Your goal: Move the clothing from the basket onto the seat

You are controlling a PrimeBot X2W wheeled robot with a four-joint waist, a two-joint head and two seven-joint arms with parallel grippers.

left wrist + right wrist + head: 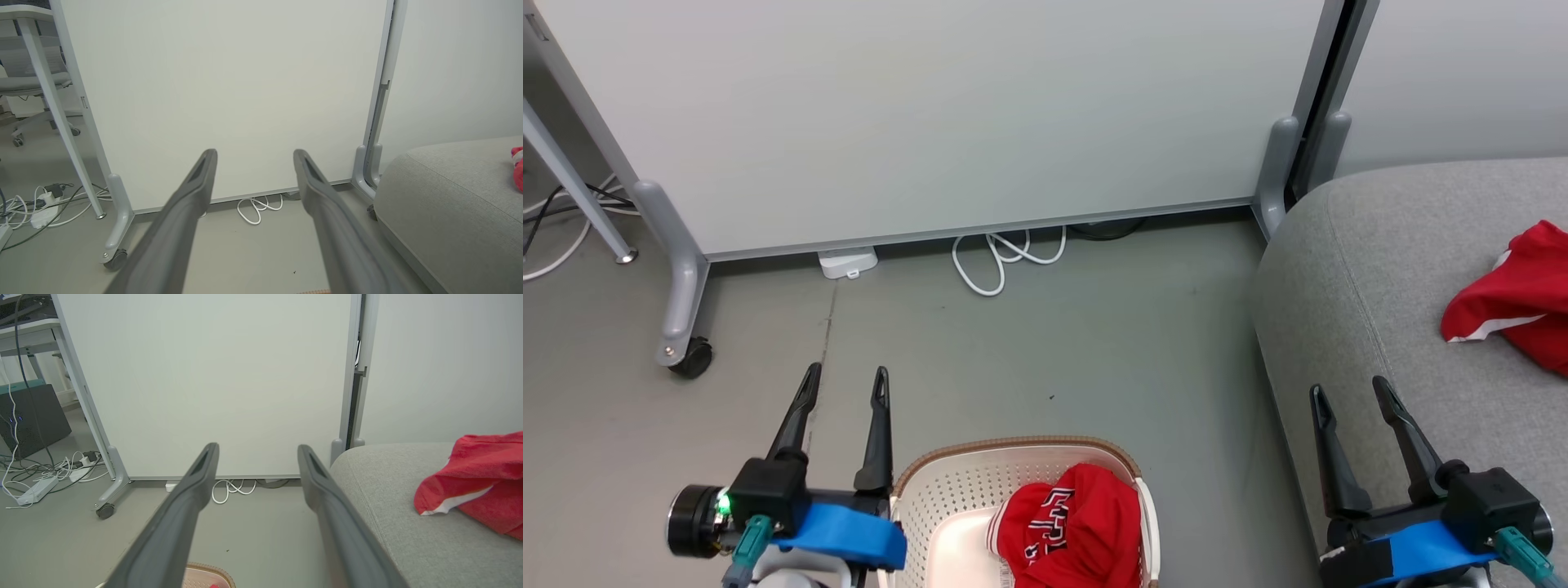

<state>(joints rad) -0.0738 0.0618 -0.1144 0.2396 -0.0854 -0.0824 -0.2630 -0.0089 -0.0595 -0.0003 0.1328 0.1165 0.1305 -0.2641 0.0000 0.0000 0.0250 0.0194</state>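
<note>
Red lettered jersey (1070, 531) lies bunched in the basket (1013, 445), against its right wall, close under the robot. It sits between the grippers, right of and behind the left gripper (845, 380), the nearer one. The right gripper (1347, 390) hangs over the edge of the seat (1339, 269). Both stand wide and empty. Farther right, a second red garment (1515, 298) rests on the seat. Two garments, one basket.

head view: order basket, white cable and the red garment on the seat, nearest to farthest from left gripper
1. The basket, just right of the left gripper.
2. The white cable, ahead under the board.
3. The red garment, far right on the seat.
</note>
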